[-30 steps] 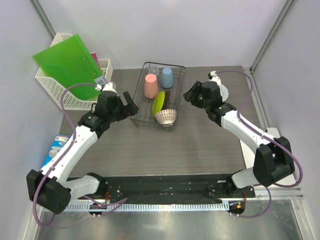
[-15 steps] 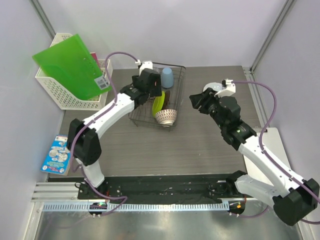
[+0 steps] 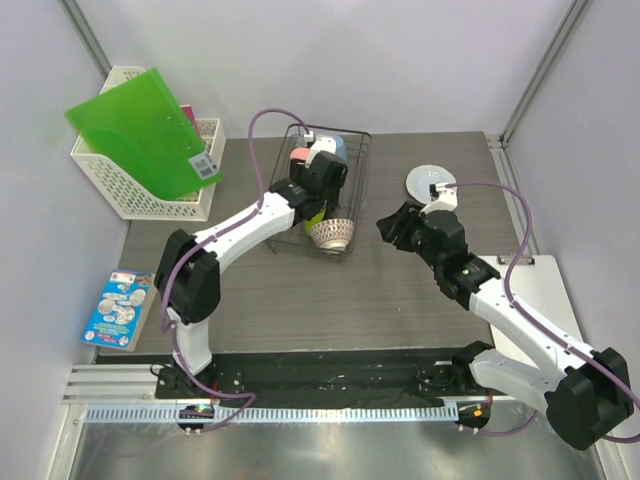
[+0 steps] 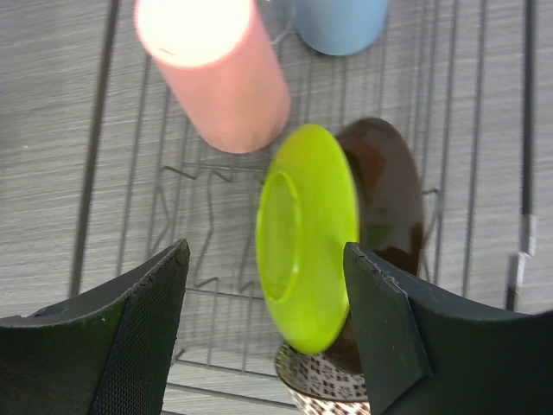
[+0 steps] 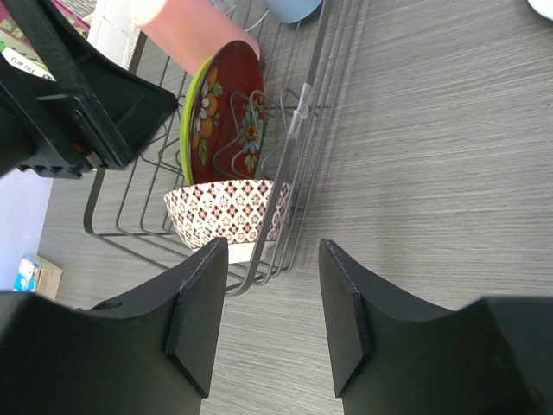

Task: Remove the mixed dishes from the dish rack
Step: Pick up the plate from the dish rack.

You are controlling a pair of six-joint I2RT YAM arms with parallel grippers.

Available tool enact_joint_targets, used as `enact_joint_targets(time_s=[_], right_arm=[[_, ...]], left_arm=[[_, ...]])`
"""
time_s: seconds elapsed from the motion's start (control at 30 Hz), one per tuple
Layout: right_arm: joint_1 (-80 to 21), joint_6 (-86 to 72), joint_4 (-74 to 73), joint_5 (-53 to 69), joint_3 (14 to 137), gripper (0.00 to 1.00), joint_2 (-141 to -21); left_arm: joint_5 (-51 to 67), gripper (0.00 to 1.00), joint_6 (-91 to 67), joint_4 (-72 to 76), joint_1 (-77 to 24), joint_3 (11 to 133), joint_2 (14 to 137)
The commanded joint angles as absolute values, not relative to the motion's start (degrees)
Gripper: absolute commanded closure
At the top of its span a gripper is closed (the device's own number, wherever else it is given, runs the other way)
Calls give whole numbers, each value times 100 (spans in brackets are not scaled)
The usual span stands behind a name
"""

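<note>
Rack (image 3: 364, 160) at tabletop's (image 3: 400, 300) far edge | left gripper (image 4: 266, 249) spread astride on-edge green plate (image 4: 307, 225), apparently poised to pinch it | right gripper (image 5: 272, 251) spread, empty, beside rack

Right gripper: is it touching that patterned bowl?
Apart. The top view shows table and the dish rack wall between the right gripper and the white bowl.

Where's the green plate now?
In the left wrist view the yellow-green plate stands on edge in the dish rack, left of the red plate, between pink cup and patterned bowl.
</note>
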State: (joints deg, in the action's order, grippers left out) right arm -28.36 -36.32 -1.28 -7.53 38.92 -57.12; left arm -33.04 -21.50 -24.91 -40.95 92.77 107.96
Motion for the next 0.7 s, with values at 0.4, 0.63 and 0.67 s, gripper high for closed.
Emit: enact_joint_targets(time_s=[0.4, 0.63, 0.67], right_arm=[[-2856, -3612, 334, -668, 3700, 48, -5660], [-2856, -3630, 334, -677, 3630, 48, -5660], [-2856, -3639, 351, -677, 3604, 48, -5669]], left_arm=[[-3533, 28, -2180, -2145, -4315, 8974, 11013], [-3577, 27, -2206, -2101, -4421, 8745, 10811], [-3612, 28, -2197, -2101, -4430, 8702, 10819]])
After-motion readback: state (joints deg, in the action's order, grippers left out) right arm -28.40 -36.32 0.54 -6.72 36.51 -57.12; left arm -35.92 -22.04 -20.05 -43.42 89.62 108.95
